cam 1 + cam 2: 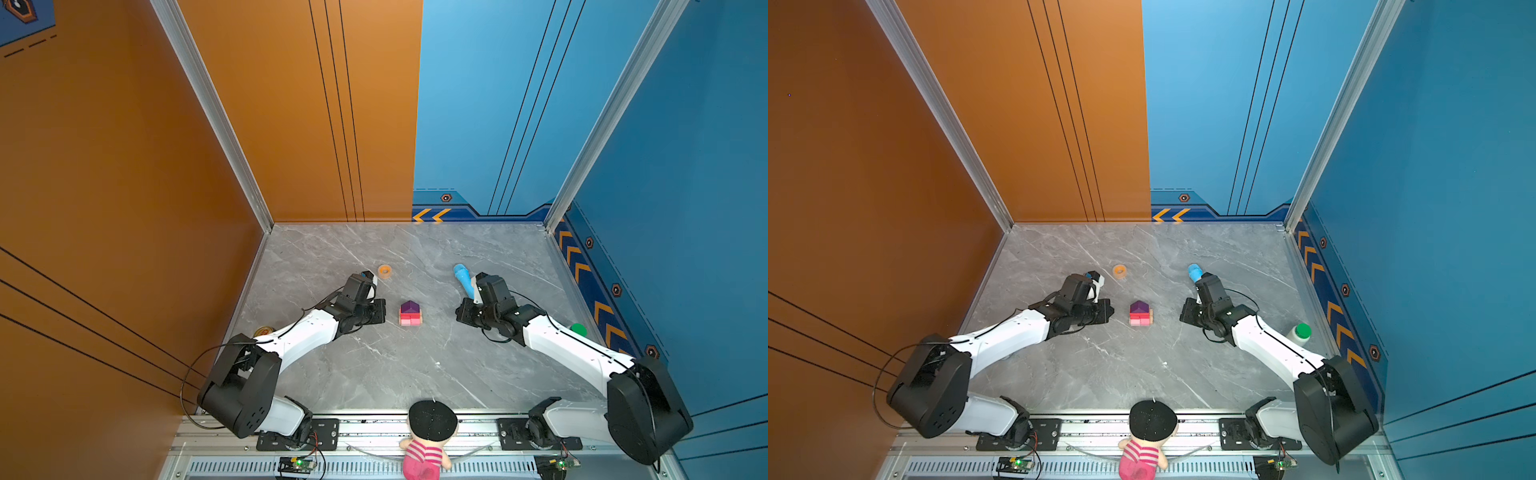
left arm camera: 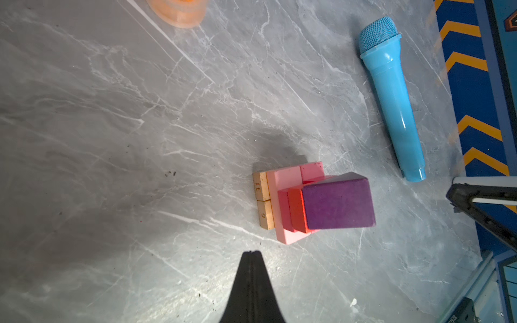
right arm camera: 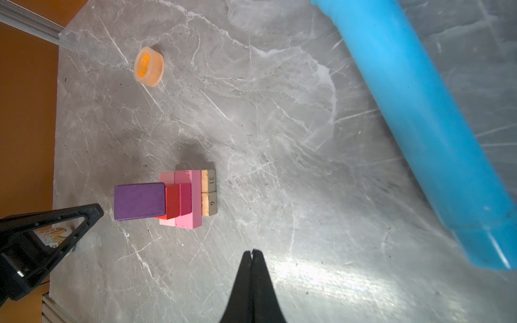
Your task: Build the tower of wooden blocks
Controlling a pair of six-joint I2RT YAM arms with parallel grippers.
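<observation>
Left wrist view: the left gripper [image 2: 251,253] has its jaws pressed together on nothing, with the tower [image 2: 307,201] close ahead of its tip. The right gripper [image 3: 253,251] is likewise closed and empty, facing the tower from the opposite side.

In both top views the tower stands upright on the worktop [image 1: 374,374] between the two grippers, touching neither. The left one looks the nearer.

The stack reads as finished. Two tan slabs [image 2: 263,200] lie side by side at the base, in bare wood with printed numerals on their ends. Pink bricks [image 3: 195,195] lie across them and overhang on one side. Above come magenta cubes [image 3: 185,198], a red brick [image 3: 172,201] and a purple piece [image 2: 337,204] with a pitched roof on top. All are matt painted wood with square edges, and the tiers differ in width.

Any coming move should probably draw each gripper back along its own line, away from the tower, since a sideways sweep could topple the loose tiers.

The worktop is glossy grey marble pattern. A smooth blue plastic microphone [image 2: 391,98] and a translucent orange tape ring [image 3: 149,65] lie well apart from the tower.
</observation>
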